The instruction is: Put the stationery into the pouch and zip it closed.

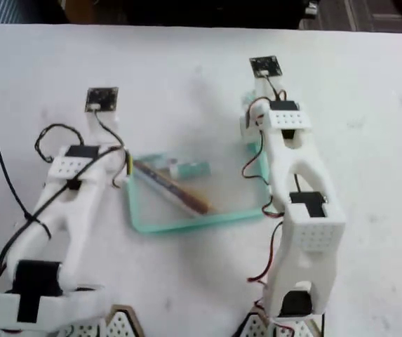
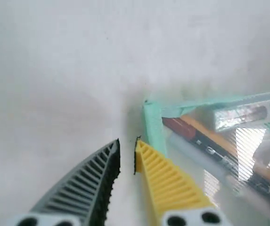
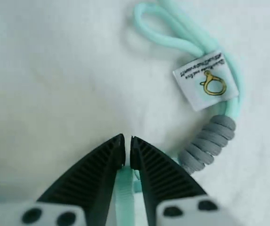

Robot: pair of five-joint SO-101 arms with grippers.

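Note:
A clear pouch with a mint edge (image 1: 186,225) lies flat between the two arms. Inside it are pens (image 1: 172,186) and a pale eraser (image 1: 190,168). My left gripper (image 2: 127,141) sits at the pouch's corner (image 2: 152,117), its grey and yellow fingers almost together. The yellow one rests over the mint edge, next to the pens (image 2: 205,146). In the high view it (image 1: 128,166) is at the pouch's left end. My right gripper (image 3: 127,140) is shut on a mint strap (image 3: 124,193) at the pouch's right end (image 1: 251,130). Beyond the tips lies the mint cord (image 3: 172,23).
The cord carries a white tag (image 3: 205,80) and a grey wound section (image 3: 208,146). Black and red cables hang off both arms near the pouch's ends. White tabletop stretches to the far side and to the right.

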